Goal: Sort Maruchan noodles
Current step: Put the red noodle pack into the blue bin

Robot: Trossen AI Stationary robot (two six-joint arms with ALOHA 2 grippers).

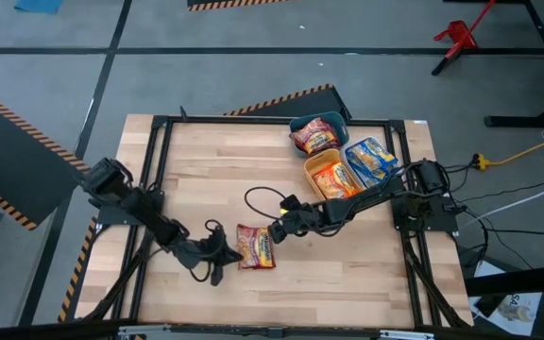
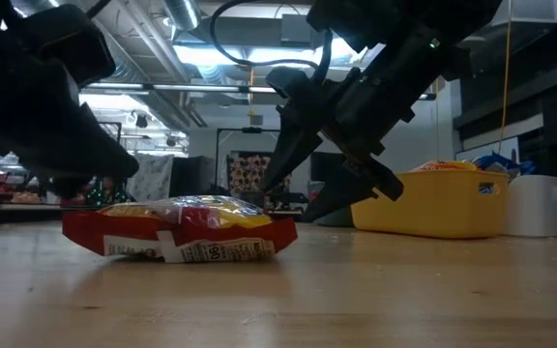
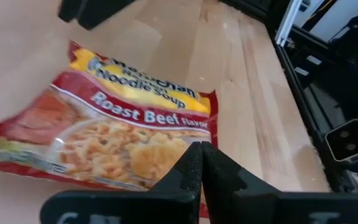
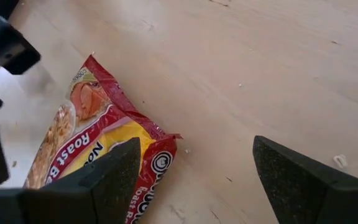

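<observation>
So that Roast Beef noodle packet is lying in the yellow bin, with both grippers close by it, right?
Not quite. The high view shows the Roast Beef noodle packet lying on the bare wooden table, not in the yellow bin. The left gripper and right gripper are indeed close by it.

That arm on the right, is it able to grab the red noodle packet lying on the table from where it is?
Probably yes. The right gripper hangs open just beside the red noodle packet. The shut left gripper sits at the packet's other edge.
</observation>
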